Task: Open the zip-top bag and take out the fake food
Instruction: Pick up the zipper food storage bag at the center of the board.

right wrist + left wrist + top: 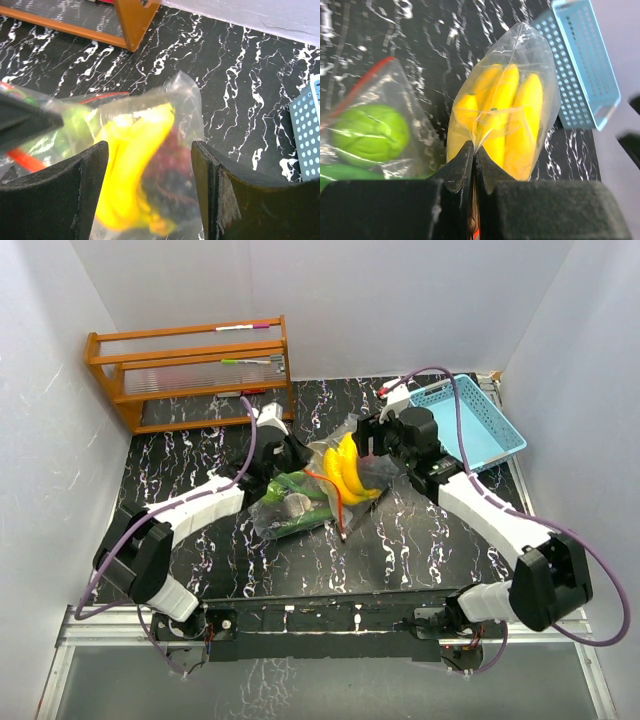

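Top external view: you have two clear plastic bags, one (318,492) with a red zip strip. They lie in the middle of the black, white-veined marble surface (400,535), between your two arms. Inside one you can count one bunch of yellow plastic bananas (348,475). The green toy pieces (298,508) beside it are packed too tightly to count. One light-blue perforated basket (490,430) sits at the far right and one orange wooden rack (190,370) at the far left. Both arms stretch forward and angle inward. Your left hand (285,452) is just left of the bananas and your right hand (368,443) is just to their right.

Left wrist view: your left hand (473,150) is pinched fully together, with a fold of the banana bag's film caught between its fingertips. Just past them the bananas stand on end, with at least three showing. One round green fruit (370,132) lies to their left, with a sliver of darker green below it. The basket is at the upper right.

Right wrist view: your right hand (150,145) holds its two fingers well apart, and the banana bag bulges between them. Whether the pads press the film, you cannot tell. Through the plastic you see the bananas and one dark purple grape cluster (170,172) beside them.
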Robot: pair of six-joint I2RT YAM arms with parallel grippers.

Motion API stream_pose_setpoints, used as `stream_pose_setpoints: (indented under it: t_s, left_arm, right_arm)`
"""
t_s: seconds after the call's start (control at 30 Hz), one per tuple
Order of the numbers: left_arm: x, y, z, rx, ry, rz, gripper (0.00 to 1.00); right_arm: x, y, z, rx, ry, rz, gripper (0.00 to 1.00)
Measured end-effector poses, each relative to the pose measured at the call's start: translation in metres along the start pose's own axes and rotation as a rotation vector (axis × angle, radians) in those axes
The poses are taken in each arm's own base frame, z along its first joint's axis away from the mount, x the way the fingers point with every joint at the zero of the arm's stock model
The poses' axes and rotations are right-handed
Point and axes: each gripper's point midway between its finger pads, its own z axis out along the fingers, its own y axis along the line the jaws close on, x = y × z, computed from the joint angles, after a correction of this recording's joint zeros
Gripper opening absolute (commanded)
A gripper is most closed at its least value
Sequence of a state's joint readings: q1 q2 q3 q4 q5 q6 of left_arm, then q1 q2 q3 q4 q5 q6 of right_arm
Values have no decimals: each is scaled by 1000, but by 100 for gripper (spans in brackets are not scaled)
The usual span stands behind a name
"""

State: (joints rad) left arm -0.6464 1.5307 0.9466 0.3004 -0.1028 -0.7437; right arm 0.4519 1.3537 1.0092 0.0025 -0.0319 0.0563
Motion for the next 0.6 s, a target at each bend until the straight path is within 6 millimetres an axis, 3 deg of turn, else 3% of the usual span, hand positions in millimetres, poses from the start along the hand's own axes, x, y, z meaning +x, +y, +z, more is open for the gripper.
stream_pose_setpoints:
  t_s: [0.13,0.33,0.6]
  left_arm:
    - [-17,17,2,-50,-13,-38,0]
    - [-37,-3,13,-31,-33,-75,0]
    - [-38,-8,15,-22,-23,-128,0]
  right_arm:
    - [1,19,-16,-14,-19,-31,72]
    - [42,76,-37,-115,28,-105,72]
    - [83,73,-30,-77,103,-68,68]
